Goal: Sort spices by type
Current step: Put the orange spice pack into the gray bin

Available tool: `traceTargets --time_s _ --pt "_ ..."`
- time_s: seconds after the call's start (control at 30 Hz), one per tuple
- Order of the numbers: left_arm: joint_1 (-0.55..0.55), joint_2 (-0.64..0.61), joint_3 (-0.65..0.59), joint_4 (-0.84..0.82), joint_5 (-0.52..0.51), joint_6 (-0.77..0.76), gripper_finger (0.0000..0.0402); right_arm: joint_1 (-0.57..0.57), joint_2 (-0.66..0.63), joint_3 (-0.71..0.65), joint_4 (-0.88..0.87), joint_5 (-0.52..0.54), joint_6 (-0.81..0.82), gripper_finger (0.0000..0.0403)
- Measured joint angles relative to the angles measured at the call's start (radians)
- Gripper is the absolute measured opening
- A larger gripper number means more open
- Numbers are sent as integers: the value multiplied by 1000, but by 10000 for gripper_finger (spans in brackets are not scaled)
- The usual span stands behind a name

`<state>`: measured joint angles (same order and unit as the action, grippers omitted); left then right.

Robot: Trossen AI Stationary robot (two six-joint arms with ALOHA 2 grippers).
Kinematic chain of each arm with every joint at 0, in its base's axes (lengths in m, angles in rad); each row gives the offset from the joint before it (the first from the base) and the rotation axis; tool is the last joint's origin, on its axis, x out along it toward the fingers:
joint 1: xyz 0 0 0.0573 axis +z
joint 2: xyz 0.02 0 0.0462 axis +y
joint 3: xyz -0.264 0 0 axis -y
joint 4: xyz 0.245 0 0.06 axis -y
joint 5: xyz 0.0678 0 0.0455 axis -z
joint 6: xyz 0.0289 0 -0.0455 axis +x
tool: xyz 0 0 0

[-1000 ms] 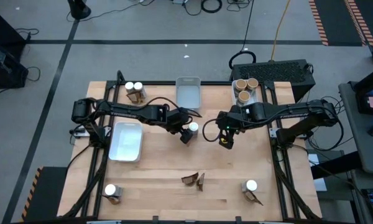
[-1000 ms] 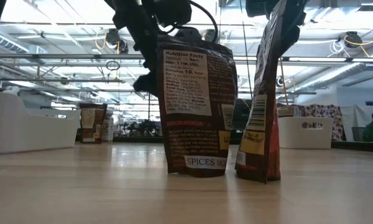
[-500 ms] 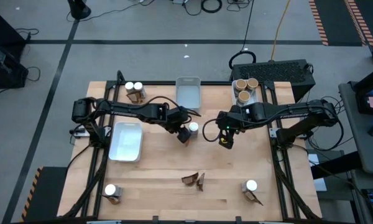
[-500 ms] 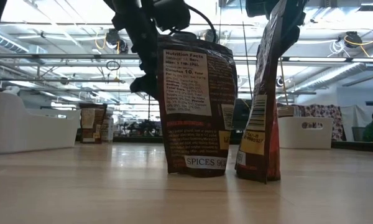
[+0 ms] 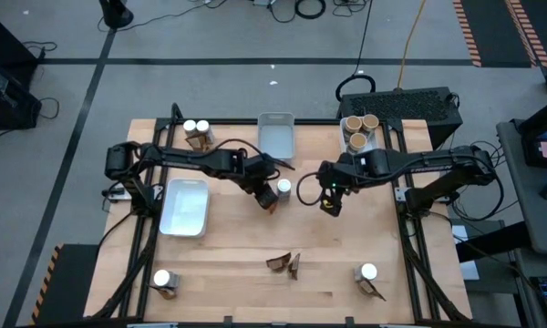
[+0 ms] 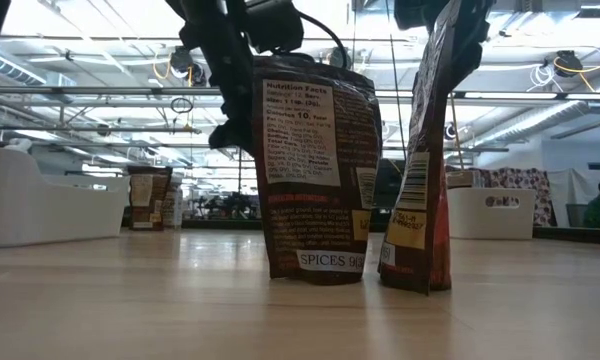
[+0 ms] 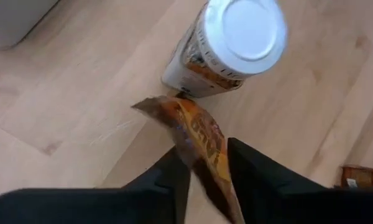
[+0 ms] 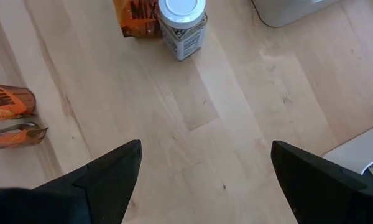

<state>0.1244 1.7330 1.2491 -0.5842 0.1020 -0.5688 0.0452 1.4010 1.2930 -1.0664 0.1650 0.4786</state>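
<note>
Fingers of my left gripper [image 7: 205,177] pinch the orange packet [image 7: 196,134] beside the jar [image 7: 227,50]; right gripper [image 8: 202,180] waits spread. Next: lift clear.

"SPICES" on packet [image 6: 315,170], "MIX" on packet [image 8: 135,14]

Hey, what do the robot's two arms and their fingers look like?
Both the left arm and the right arm are dark, slender and jointed, with thin black cables looping near the wrists. A small green light shows at the right arm's wrist. Each arm ends in two flat, matte black fingers, tapering in the wrist views.
</note>
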Motion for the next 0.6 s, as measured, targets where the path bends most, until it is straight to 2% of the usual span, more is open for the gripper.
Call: traceTargets --time_s 0.17,0.23,0.6 --pt "13 -1 0 -1 30 32 26 -17 0 0 0 0 0 341" --pt "19 -1 0 -1 38 36 8 -21 0 0 0 0 0 341" --pt "28 -11 11 -10 36 82 4 -25 0 0 0 0 7 341"
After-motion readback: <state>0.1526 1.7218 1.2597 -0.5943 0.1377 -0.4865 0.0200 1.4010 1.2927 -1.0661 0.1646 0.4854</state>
